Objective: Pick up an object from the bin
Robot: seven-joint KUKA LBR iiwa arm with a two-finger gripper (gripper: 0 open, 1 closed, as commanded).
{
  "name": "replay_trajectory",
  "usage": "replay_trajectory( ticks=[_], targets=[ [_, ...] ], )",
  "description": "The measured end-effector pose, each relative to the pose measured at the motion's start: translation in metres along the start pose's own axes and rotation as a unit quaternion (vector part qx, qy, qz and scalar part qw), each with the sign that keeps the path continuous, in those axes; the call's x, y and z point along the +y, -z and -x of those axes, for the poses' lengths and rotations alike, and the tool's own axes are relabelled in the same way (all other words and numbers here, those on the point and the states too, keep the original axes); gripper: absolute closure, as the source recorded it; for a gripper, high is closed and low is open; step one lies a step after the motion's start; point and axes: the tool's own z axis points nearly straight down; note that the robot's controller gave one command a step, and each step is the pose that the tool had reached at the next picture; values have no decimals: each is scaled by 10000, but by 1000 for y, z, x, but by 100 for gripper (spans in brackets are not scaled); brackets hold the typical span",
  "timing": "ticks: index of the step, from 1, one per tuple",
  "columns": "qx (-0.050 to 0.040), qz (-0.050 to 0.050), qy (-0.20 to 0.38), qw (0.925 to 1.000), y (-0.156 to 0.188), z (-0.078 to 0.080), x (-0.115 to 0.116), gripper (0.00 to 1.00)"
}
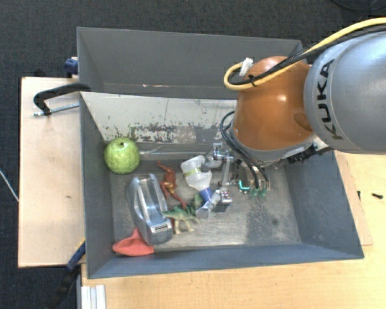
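The end effector point(220, 193) hangs low in the bin point(280, 219), just beside a small blue-and-white piece point(204, 200) on the heap's open right edge, probably the easiest reach. I cannot tell whether it is apart or together. A white cup point(194, 170), a green toy dinosaur point(183, 216) and a silver stapler point(148, 206) lie further left, with a green apple point(121, 156) beyond.

The bin point(321, 198) is coloured grey, with a pale patch speckled dark on its back wall. A green apple point(121, 156), a red thing point(133, 246) and a shiny silver thing point(149, 208) are seen inside
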Motion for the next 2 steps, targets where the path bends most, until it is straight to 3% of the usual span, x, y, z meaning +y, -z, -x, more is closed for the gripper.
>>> replay_trajectory(
  ticks=[1,2],
  targets=[
    [-32,2,-5,10000,3,1,0,0],
    [-76,2,258,9996,-39,5,4,0]
  ],
)
